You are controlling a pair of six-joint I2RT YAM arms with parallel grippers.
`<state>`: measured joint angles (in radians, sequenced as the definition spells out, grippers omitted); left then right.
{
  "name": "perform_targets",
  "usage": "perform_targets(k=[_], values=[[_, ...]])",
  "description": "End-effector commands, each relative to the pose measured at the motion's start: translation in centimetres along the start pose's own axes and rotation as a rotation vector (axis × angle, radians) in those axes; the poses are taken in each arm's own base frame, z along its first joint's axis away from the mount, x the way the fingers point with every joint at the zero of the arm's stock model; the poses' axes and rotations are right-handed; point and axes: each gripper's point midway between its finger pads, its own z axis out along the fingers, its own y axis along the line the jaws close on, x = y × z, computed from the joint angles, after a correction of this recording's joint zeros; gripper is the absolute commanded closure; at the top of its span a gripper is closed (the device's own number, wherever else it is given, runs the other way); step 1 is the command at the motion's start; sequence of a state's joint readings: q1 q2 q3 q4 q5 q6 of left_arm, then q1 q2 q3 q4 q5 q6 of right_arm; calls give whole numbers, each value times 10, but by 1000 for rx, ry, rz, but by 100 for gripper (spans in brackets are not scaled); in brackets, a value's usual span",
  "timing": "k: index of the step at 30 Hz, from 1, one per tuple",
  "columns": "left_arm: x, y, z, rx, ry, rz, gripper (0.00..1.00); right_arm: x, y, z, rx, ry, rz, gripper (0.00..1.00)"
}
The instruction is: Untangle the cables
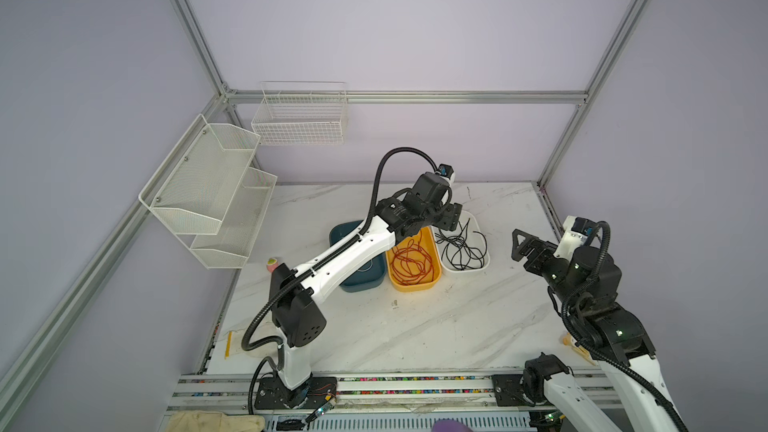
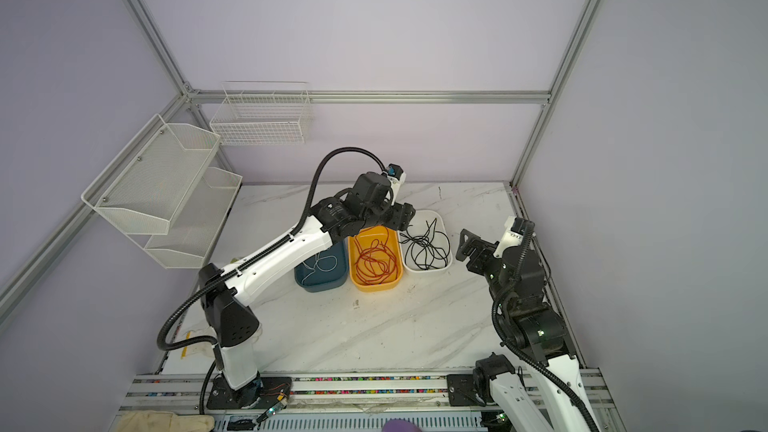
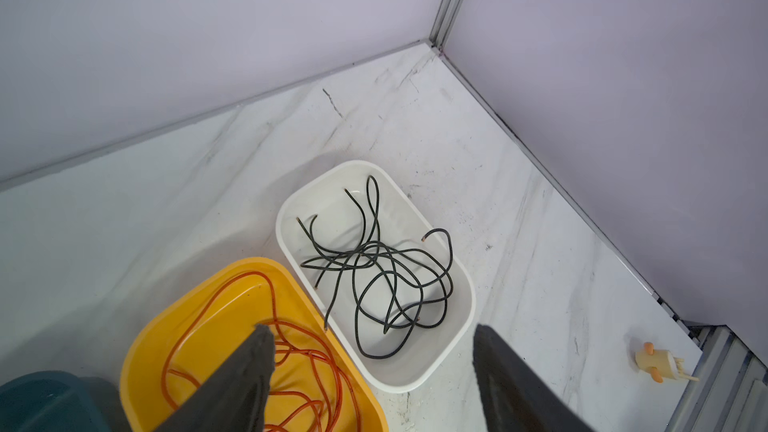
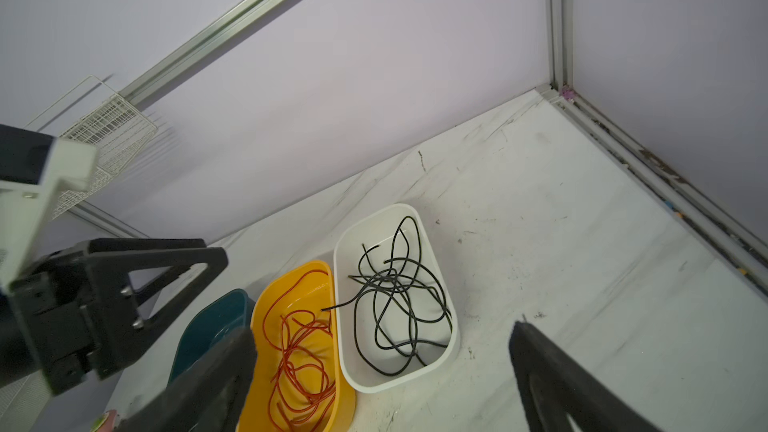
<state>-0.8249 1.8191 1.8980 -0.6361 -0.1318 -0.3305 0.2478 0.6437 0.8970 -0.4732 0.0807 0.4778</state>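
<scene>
The marble table (image 1: 415, 326) carries three bins. The left gripper (image 3: 372, 329) hangs above the far end of the yellow bin (image 3: 137, 351), jaws apart, gripping nothing. The right gripper (image 4: 381, 330) hovers well right of the yellow bin, jaws wide apart, empty.

- White bin (image 3: 461, 297): just right of the yellow bin; contains the black cable (image 3: 374, 255).
- Teal bin (image 2: 320, 284): just left; contains the white cable (image 2: 326, 270).
- Orange cable (image 2: 374, 261): coiled inside the yellow bin.

Left tub (image 2: 320, 286), middle tub (image 2: 376, 286), right tub (image 2: 428, 270) in a row on table (image 2: 374, 334), cables (image 3: 368, 252) inside each.
</scene>
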Motion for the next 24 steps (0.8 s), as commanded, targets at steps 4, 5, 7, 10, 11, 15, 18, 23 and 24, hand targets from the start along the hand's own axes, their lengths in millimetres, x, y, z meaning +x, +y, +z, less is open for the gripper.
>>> perform_targets(k=[4, 5, 7, 10, 11, 15, 18, 23, 24], values=[[14, 28, -40, -82, -37, -1, 14, 21, 22, 38, -122, 75, 183, 2], [18, 32, -45, -95, -35, 4, 12, 27, 25, 46, -139, 102, 210, 2], [28, 44, -60, -138, -36, 12, 7, 40, 33, 62, -183, 160, 257, 2], [42, 64, -78, -213, -41, 29, 0, 48, 37, 78, -198, 184, 303, 2], [46, 70, -84, -234, -41, 36, 0, 49, 34, 83, -184, 183, 322, 2], [68, 97, -104, -332, -36, 61, 0, 55, 24, 104, -119, 181, 401, 2], [85, 110, -110, -380, -2, 79, 0, 63, 19, 121, -93, 202, 488, 2], [111, 130, -121, -469, 43, 109, 0, 83, 17, 149, -104, 279, 591, 2], [115, 135, -123, -488, 50, 117, 0, 86, 14, 154, -88, 291, 611, 3]])
